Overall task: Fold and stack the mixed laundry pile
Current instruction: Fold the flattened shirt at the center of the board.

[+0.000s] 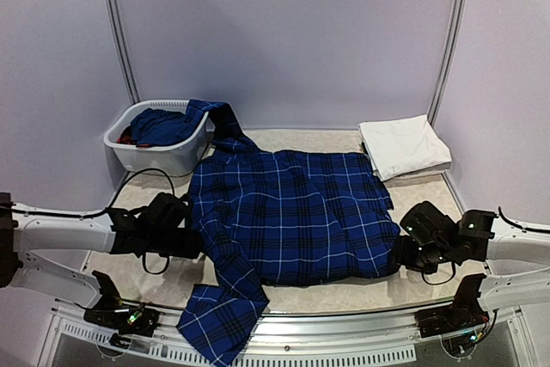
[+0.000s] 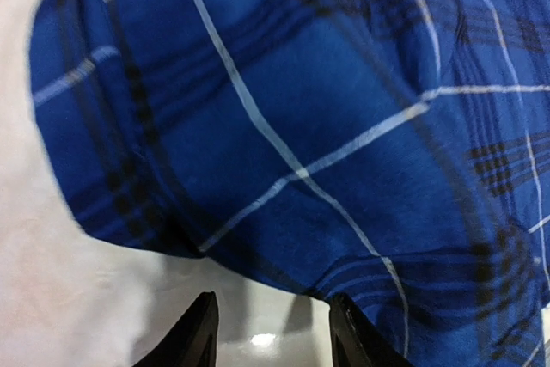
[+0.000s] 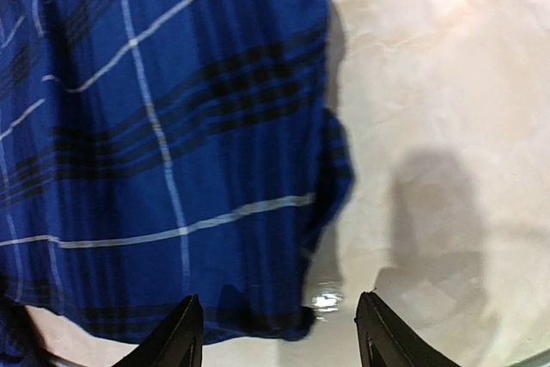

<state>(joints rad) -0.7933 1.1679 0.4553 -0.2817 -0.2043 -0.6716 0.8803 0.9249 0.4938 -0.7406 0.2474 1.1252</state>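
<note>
The navy plaid shirt [image 1: 292, 212] lies spread flat across the middle of the table. One sleeve trails back onto the basket, and the other [image 1: 219, 320] hangs over the front edge. My left gripper [image 1: 191, 236] sits low at the shirt's left edge. In the left wrist view it [image 2: 275, 333] is open over bare table, with the cloth [image 2: 284, 126] just ahead of the tips. My right gripper [image 1: 397, 253] is at the shirt's right edge. It [image 3: 279, 333] is open, and the shirt's corner [image 3: 258, 298] lies between its fingers. Folded white trousers [image 1: 404, 148] rest at the back right.
A white oval basket [image 1: 163, 159] stands at the back left, holding a solid blue piece [image 1: 163, 126] and a bit of red [image 1: 126, 137]. Grey curtain walls close in the back and sides. A metal rail [image 1: 344, 320] runs along the table's front edge.
</note>
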